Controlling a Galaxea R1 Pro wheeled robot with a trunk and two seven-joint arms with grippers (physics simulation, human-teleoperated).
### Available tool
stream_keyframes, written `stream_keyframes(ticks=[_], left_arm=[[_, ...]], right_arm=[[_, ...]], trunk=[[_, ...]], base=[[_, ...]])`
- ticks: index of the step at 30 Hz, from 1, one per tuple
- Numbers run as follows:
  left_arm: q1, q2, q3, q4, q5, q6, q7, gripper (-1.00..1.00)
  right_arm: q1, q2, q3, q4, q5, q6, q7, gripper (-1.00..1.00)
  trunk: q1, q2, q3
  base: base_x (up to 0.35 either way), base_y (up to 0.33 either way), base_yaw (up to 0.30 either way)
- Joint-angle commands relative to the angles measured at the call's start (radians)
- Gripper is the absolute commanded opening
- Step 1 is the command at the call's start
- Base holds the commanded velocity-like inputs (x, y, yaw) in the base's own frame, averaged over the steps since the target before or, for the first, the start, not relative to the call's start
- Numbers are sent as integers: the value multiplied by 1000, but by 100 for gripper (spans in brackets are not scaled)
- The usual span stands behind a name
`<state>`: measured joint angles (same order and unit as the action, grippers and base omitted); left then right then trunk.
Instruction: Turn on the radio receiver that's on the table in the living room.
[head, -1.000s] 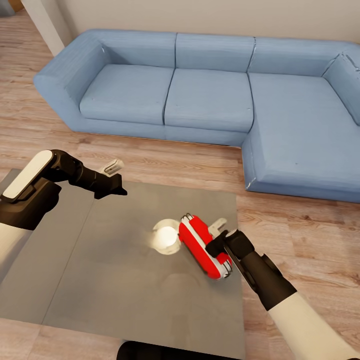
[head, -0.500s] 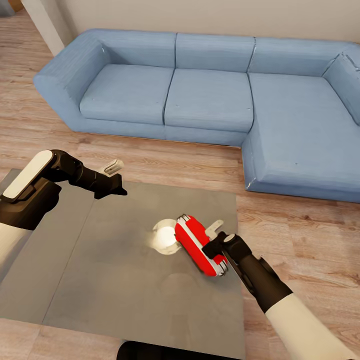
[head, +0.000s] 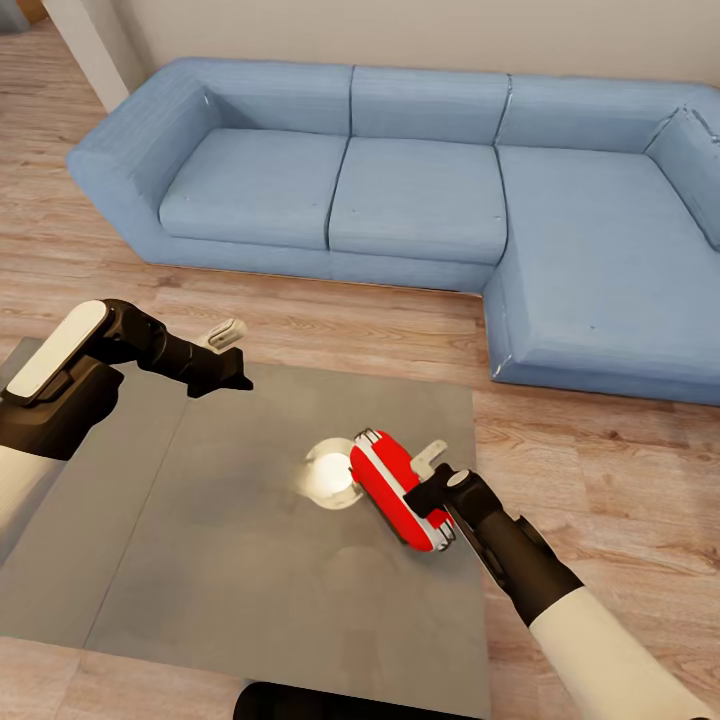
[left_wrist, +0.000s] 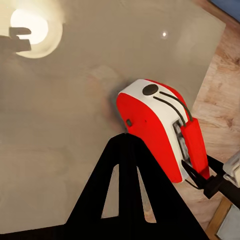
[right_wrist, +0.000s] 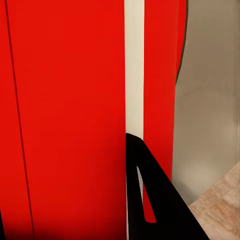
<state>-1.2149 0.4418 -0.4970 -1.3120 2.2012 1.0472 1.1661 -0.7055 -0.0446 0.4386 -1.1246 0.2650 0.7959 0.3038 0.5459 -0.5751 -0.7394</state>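
– Radio hunt! Where is it?

– See the small bright-red rounded radio box with white stripes (head: 395, 490)? It is a bit right of the middle, low in the head picture. It sits tilted on the big low table with the shiny grey top (head: 200, 560).

– Is it near an edge?

– Yes. It is near the table's right edge. The light wood-plank floor (head: 600, 470) starts just past that edge.

– What is next to it?

– A round white spot of light (head: 330, 475) shines on the top, touching the radio's left side. More grey top spreads out to the left and below.

– Who is touching it?

– The right gripper (head: 428, 474) is right up against the radio's right end. I cannot tell if its fingers are squeezing the radio or not. In the right wrist picture the red side (right_wrist: 65, 110) is very close, with one black finger (right_wrist: 150, 200) in front.

– And the other arm?

– The left gripper (head: 238, 355) hangs over the table's far edge at middle left, fingers together, holding nothing. It is well apart from the radio. Its camera looks down on the radio (left_wrist: 155, 125).

– What is behind?

– A blue L-shaped cloth sofa (head: 400, 190) fills the top. A strip of floor lies between it and the table.
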Motion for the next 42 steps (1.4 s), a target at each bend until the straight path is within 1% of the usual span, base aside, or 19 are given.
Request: stream_keyframes(ticks=[1, 3, 7, 8, 9, 11, 17, 22, 30, 31, 42], left_arm=[[0, 0, 0, 0, -1, 0, 0, -100], [0, 0, 0, 0, -3, 0, 0, -100], [1, 5, -1, 2, -8, 0, -1, -100], [1, 6, -1, 2, -8, -1, -1, -100], [1, 10, -1, 3, -9, 0, -1, -100], [1, 17, -1, 4, -9, -1, 0, -100], [2, 20, -2, 5, -9, 0, -2, -100], [2, 20, -2, 5, -9, 0, -2, -100], [2, 20, -2, 5, -9, 0, -2, -100], [2, 20, -2, 5, -9, 0, -2, -100], [2, 19, -2, 5, -9, -1, -1, -100]], right_arm=[[0, 0, 0, 0, -3, 0, 0, -100], [0, 0, 0, -1, -3, 1, 0, -100], [-1, -23, 3, -23, -13, 23, 22, -100], [-1, -17, 2, -28, -14, 28, 27, -100], [-1, -12, 2, -22, -5, 19, 20, -100], [0, 0, 2, -11, -23, 9, 9, -100], [0, 33, 2, 22, -27, -27, -17, -100], [0, 37, 2, 51, -25, -47, -37, -100], [0, 44, 3, 59, -35, -94, -84, -100], [0, 44, 3, 60, -35, -118, -268, -100], [-1, 45, 3, 63, -33, -122, -273, -100]], trunk=[[0, 0, 0], [0, 0, 0], [0, 0, 0], [0, 0, 0], [0, 0, 0], [0, 0, 0], [0, 0, 0], [0, 0, 0], [0, 0, 0], [0, 0, 0], [0, 0, 0]], base=[[0, 0, 0], [0, 0, 0], [0, 0, 0], [0, 0, 0], [0, 0, 0], [0, 0, 0], [0, 0, 0], [0, 0, 0], [0, 0, 0], [0, 0, 0], [0, 0, 0]])
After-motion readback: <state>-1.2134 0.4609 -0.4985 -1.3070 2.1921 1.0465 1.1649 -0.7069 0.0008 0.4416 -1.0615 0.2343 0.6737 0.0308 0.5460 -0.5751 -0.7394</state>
